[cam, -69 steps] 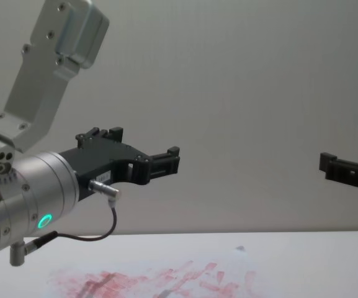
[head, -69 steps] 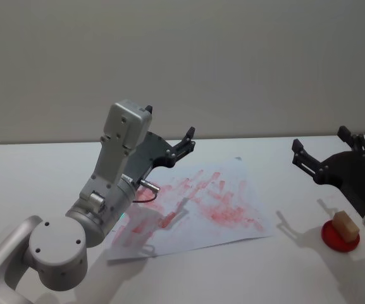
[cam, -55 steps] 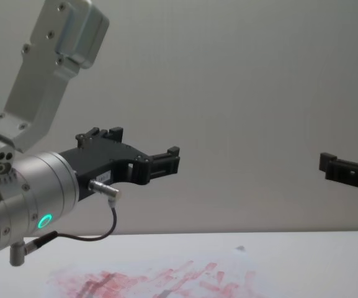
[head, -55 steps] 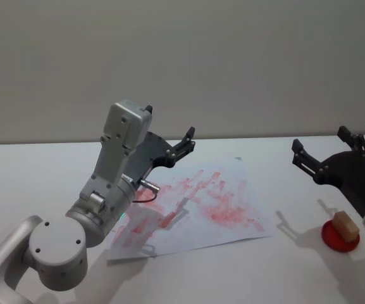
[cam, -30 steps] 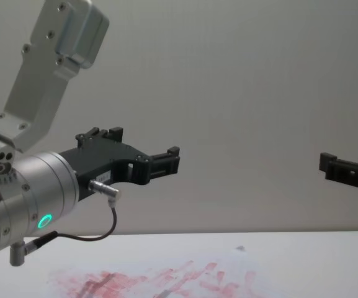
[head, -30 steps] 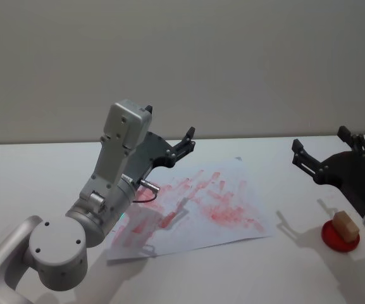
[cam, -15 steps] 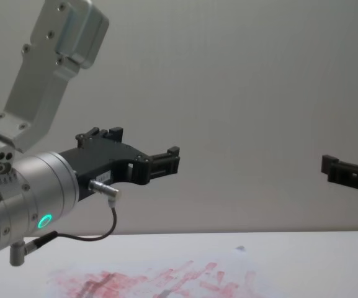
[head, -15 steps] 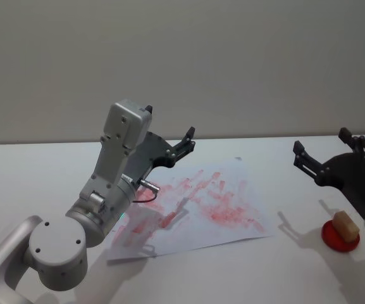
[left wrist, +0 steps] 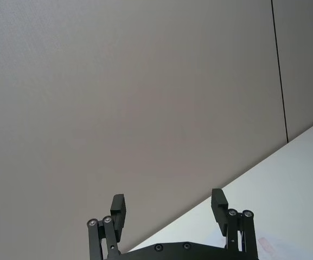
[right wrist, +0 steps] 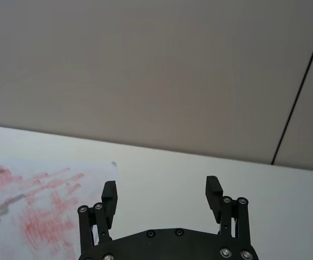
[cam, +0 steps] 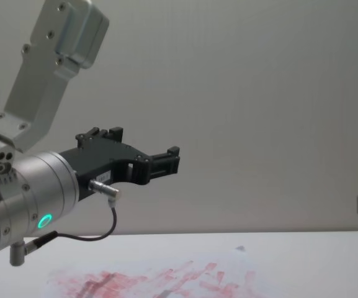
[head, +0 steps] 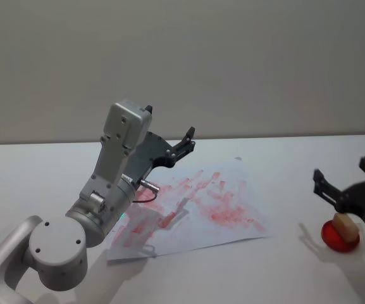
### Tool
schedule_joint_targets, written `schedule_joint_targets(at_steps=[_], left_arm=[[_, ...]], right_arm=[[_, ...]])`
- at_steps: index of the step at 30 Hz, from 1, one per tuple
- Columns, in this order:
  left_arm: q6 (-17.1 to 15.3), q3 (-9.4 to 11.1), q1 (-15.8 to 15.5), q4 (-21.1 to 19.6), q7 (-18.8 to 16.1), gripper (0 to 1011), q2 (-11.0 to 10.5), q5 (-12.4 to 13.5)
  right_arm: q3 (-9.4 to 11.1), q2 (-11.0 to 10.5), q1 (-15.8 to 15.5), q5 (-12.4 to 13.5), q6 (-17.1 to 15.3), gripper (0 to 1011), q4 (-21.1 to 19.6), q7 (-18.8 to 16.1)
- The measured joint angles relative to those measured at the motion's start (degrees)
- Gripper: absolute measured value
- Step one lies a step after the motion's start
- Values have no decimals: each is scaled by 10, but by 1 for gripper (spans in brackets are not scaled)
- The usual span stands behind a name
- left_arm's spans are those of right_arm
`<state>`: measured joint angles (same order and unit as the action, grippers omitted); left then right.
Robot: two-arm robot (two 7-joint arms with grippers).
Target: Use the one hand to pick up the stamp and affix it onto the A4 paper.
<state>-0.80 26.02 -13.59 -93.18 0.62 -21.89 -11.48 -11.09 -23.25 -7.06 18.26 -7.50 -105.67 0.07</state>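
Observation:
The stamp (head: 345,225), a small tan block, stands on a round red ink pad (head: 336,241) at the table's right side. My right gripper (head: 343,174) hovers open just above and behind it, with nothing between its fingers; in the right wrist view that gripper (right wrist: 161,189) shows its jaws spread wide. The A4 paper (head: 201,209), white with red smears, lies flat in the middle of the table, and its far right corner shows in the right wrist view (right wrist: 37,211). My left gripper (head: 183,144) stays raised over the paper's far left part, open and empty (left wrist: 168,208).
The white table (head: 283,272) runs to a plain grey wall behind. My left arm's big silver elbow (head: 59,250) stands over the table's near left. In the chest view my left gripper (cam: 166,160) hangs above the paper (cam: 166,279).
My right gripper has moved to the right and lower, closer over the stamp, sliding toward the chest view's right edge. The left arm, paper and stamp have not moved.

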Motion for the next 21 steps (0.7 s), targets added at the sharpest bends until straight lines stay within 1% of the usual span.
schedule_joint_targets(at_steps=[5, 8, 11, 15, 21], left_arm=[[0, 0, 0, 0, 0, 1001, 0, 0], [0, 0, 0, 0, 0, 1001, 0, 0], [0, 0, 0, 0, 0, 1001, 0, 0], [0, 0, 0, 0, 0, 1001, 0, 0], [0, 0, 0, 0, 0, 1001, 0, 0]], right_arm=[[9, -18, -32, 11, -28, 1001, -19, 19], [12, -25, -45, 15, -42, 1001, -25, 27], [16, -34, -58, 19, -63, 1001, -31, 35], [19, -40, -67, 19, -83, 1001, -33, 39], [21, -44, -68, 15, -108, 1001, -26, 36]])
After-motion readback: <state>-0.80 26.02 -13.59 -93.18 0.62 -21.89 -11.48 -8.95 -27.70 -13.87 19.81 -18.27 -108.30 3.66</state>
